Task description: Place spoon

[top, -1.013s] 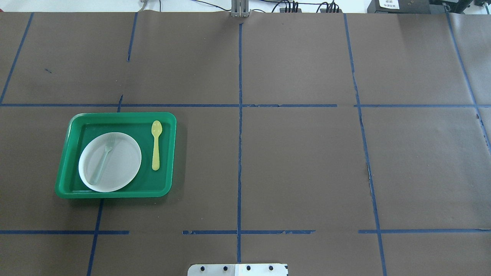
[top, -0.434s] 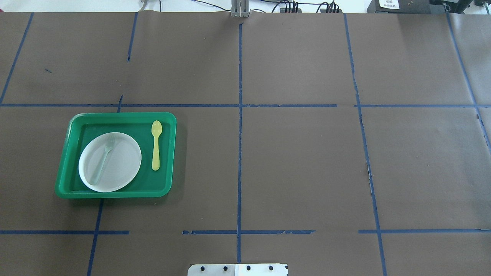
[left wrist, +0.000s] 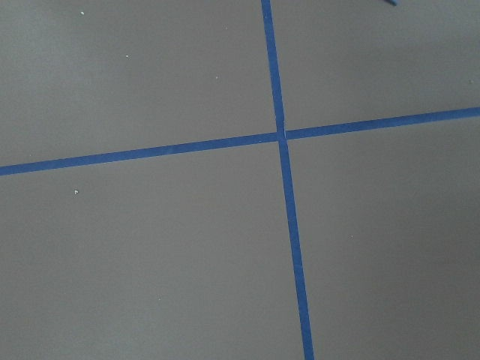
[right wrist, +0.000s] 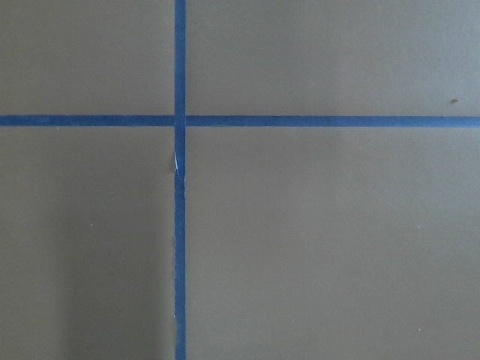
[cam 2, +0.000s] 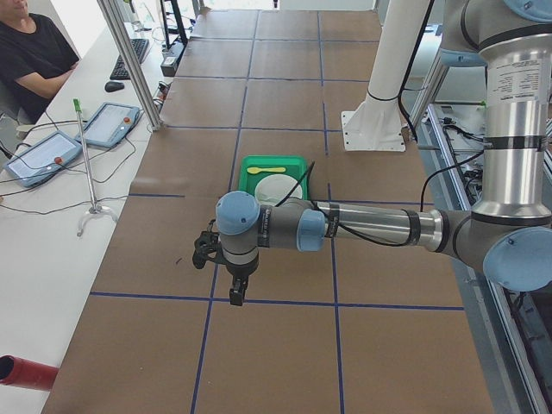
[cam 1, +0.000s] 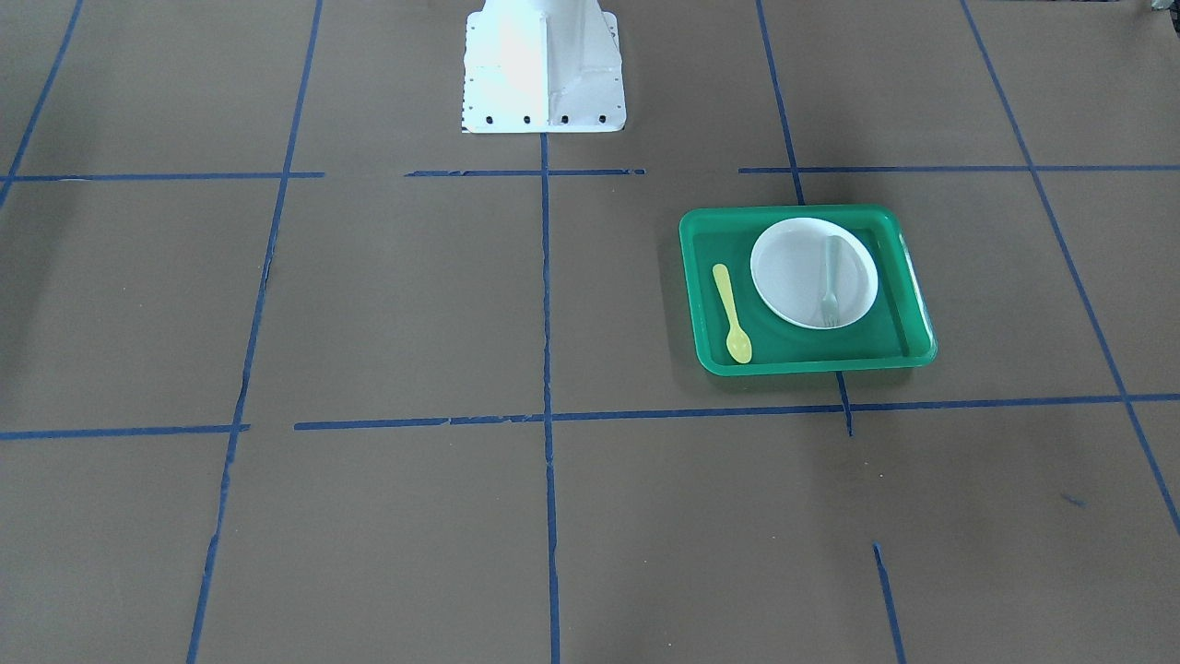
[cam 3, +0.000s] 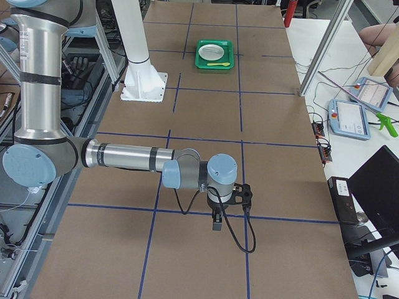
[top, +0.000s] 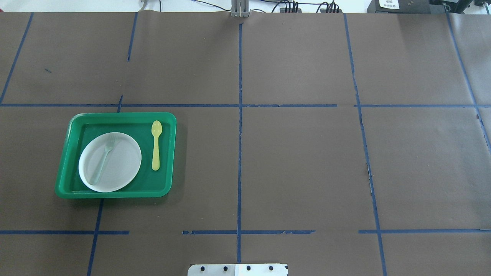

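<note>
I see the spoon [top: 155,145] lying flat on the floor of the green tray [top: 122,114], on the left side of the table [top: 299,161]. It is just right of the white plate [top: 124,161] and does not touch it. Its bowl points far and its handle points near. A fork [top: 102,163] lies on the plate. I think the spoon lies beside the plate like a set place, with no hold on it.

The 2 arms hang low at the 2 ends of the table, well apart from the tray, I guess to keep out of the way. The left gripper [cam 2: 235,297] and the right gripper [cam 3: 216,224] point down at blue tape [left wrist: 281,135]. Only the side views show them, so I cannot tell if they are open or closed.
</note>
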Available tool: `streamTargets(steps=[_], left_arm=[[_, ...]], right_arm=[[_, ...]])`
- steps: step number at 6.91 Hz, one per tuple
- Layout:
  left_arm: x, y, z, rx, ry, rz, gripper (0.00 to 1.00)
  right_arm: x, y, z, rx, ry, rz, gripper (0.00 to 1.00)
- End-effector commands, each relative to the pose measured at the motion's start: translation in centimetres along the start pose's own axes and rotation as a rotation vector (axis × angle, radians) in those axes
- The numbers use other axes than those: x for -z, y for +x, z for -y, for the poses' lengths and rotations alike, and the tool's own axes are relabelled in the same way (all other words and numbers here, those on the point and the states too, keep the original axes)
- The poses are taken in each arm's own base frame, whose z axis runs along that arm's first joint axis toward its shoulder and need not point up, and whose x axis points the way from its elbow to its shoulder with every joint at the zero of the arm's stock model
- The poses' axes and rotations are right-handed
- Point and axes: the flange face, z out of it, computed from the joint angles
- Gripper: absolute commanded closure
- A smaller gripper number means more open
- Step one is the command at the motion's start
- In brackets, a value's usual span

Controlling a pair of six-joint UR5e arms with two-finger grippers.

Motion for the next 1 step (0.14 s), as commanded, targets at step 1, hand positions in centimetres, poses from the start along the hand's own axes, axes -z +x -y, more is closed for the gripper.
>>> streamTargets(steps=[1], left_arm=[[1.59, 1.31, 2.76, -0.013, 0.013, 0.002, 0.0]], right_arm=[[-0.02, 0.03, -0.04, 0.0, -0.001, -0.001, 0.0]])
